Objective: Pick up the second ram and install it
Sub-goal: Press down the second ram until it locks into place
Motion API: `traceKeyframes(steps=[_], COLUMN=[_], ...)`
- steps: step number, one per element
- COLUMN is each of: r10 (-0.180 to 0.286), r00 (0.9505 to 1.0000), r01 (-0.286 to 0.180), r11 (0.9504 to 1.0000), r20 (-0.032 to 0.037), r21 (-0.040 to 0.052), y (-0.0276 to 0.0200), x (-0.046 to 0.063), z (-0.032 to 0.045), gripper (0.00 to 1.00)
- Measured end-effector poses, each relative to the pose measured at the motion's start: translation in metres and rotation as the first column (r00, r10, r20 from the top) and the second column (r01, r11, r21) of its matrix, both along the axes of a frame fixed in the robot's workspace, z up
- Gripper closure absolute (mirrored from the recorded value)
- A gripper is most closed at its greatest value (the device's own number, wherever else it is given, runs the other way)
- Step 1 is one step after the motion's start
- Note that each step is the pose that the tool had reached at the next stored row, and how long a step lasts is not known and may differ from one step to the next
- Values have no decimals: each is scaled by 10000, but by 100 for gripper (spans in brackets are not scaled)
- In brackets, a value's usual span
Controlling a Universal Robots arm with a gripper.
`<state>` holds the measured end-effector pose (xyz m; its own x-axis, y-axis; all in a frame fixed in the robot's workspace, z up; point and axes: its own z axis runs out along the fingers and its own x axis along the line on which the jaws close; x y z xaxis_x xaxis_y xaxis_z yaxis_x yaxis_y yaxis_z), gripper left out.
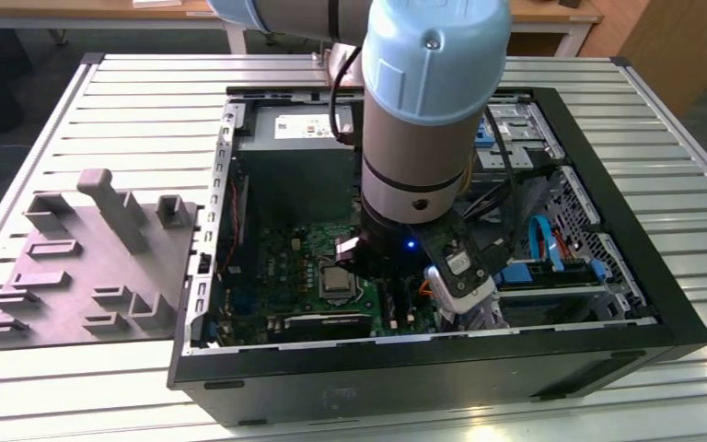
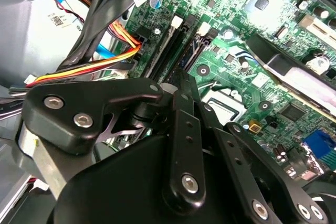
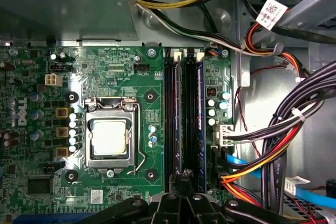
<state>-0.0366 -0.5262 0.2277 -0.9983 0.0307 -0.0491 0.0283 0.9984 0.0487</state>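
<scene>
The second ram [image 3: 200, 124], a slim dark-blue stick seen edge-on, stood upright in one of the long black slots [image 3: 169, 124] of the green motherboard [image 3: 110, 72], with another slim stick [image 3: 178, 124] lying parallel just beside it; whether it was pressed fully home could not be told. In the second wrist view the same slots [image 2: 176, 45] ran away from the tool, with the orange and yellow cables [image 2: 94, 64] to their left. The gripper [image 3: 184, 182] hung directly over the near end of the slots, its black fingers drawn close together around the end of the sticks, though whether they actually clamped the ram or merely touched it could not be told. Beside the slots sat the square processor socket [image 3: 108, 137] with its pale metal cap. On the other side of the slots, bundles of black, red, yellow and blue wires [image 3: 273, 145] crossed the bare metal of the case. In the exterior view the arm [image 1: 434, 101] reached steeply down into the open black computer case [image 1: 624, 304], which lay on a slatted metal table [image 1: 144, 120]; to the exterior view's left of the case rested a grey fixture block [image 1: 89, 262] with upright pegs.
</scene>
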Motion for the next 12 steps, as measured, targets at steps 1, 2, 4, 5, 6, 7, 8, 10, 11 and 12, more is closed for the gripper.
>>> traceKeyframes(steps=[1, 2, 4, 5, 6, 7, 8, 10, 11, 12], r10=[0, -1, 0, -1, -1, -1, 0, 0, 0, -1], r00=[10000, 10000, 10000, 10000, 10000, 10000, 10000, 10000, 10000, 10000], r01=[0, 1, 0, 1, 1, 1, 0, 0, 0, 1], r11=[10000, 10000, 10000, 10000, 10000, 10000, 10000, 10000, 10000, 10000], r20=[0, 0, -1, -1, -1, 1, 1, -1, -1, -1], r21=[0, -1, -3, -2, -3, 2, 3, -2, -2, -2], y=[0, 0, -1, -1, 0, 0, 0, 0, 0, -1], x=[0, 0, 0, 0, 0, 0, 0, 0, 0, 0], z=[-10, -13, -12, -12, -13, -20, -29, -40, -40, -40], gripper=[89, 89, 89, 89, 89, 89, 89, 89, 89, 89])
